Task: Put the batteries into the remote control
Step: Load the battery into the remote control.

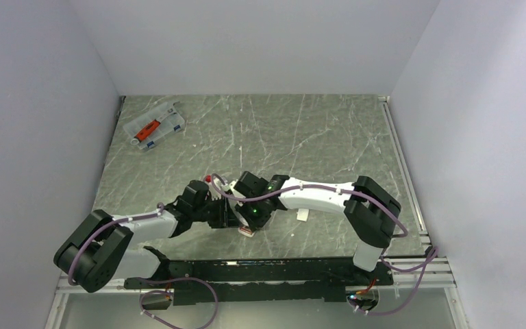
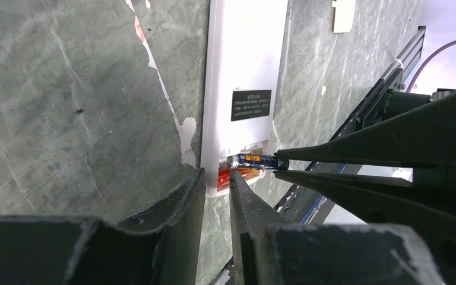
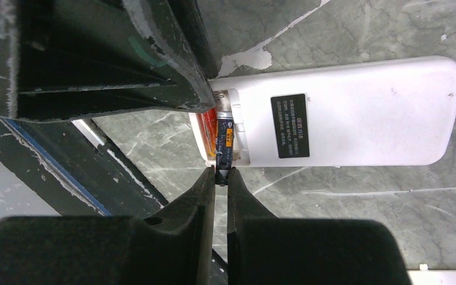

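Note:
The white remote control [image 3: 356,113] lies back up with its dark label showing; it also shows in the left wrist view [image 2: 243,65]. Its battery bay is open at the near end. My left gripper [image 2: 217,177] is closing on the edge of that end. My right gripper [image 3: 221,173] is shut on the end of a dark battery [image 3: 225,141], which lies across the open bay. A second, reddish-orange battery [image 3: 206,126] sits in the bay beside it. In the top view both grippers meet over the remote [image 1: 247,231] at the table's near middle.
A small loose white square piece [image 1: 303,216] lies just right of the grippers; it also shows in the right wrist view [image 3: 442,277]. The clear plastic case [image 1: 154,125] with a red tool sits at the far left. The black base rail [image 1: 267,271] runs along the near edge.

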`<move>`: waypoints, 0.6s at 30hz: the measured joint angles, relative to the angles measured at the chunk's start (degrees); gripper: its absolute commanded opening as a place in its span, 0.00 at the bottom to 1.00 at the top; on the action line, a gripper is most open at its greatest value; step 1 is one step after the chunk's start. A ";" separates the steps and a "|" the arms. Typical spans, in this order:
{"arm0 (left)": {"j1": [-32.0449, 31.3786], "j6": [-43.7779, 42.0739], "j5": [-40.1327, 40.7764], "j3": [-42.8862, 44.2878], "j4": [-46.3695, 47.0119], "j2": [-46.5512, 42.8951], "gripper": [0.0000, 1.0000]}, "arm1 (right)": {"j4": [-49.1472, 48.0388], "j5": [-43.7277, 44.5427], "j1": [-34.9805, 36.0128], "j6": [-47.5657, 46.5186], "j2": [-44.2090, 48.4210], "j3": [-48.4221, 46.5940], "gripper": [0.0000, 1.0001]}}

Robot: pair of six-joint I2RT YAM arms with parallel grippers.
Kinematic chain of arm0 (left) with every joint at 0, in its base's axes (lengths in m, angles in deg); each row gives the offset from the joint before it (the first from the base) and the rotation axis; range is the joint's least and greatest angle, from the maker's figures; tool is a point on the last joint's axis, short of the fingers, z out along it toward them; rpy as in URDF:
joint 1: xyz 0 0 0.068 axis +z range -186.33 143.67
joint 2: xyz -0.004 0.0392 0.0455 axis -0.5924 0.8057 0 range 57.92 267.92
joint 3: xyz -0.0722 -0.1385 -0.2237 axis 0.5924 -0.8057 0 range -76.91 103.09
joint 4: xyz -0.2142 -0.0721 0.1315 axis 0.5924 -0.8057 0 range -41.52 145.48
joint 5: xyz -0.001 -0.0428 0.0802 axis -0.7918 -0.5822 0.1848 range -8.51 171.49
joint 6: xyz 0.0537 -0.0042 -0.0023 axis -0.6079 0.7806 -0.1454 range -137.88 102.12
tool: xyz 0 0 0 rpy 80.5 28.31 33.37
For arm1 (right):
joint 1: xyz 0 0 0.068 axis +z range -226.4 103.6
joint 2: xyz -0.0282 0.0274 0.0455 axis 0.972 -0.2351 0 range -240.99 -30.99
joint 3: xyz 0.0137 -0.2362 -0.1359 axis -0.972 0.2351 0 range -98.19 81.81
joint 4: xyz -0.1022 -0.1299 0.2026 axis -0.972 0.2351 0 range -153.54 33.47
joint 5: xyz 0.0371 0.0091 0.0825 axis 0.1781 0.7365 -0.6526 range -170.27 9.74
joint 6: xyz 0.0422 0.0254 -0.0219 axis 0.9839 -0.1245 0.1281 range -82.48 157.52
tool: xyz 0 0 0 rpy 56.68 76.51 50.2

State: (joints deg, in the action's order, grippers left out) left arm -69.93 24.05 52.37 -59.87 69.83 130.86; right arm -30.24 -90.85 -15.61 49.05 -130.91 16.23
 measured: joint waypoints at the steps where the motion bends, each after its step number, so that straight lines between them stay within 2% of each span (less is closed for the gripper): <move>1: 0.00 -0.24 0.00 0.11 0.00 0.09 0.26 | -0.02 -0.02 -0.09 0.02 -0.11 0.04 0.00; 18: 0.11 -0.85 -0.22 0.35 0.61 1.11 0.23 | -0.79 -1.31 -1.16 0.07 -2.08 0.09 0.00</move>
State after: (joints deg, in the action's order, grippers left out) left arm -69.82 23.20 52.15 -59.52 70.44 131.98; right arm -31.02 -92.17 -16.77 49.11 -132.98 16.31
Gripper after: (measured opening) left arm 0.237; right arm 0.108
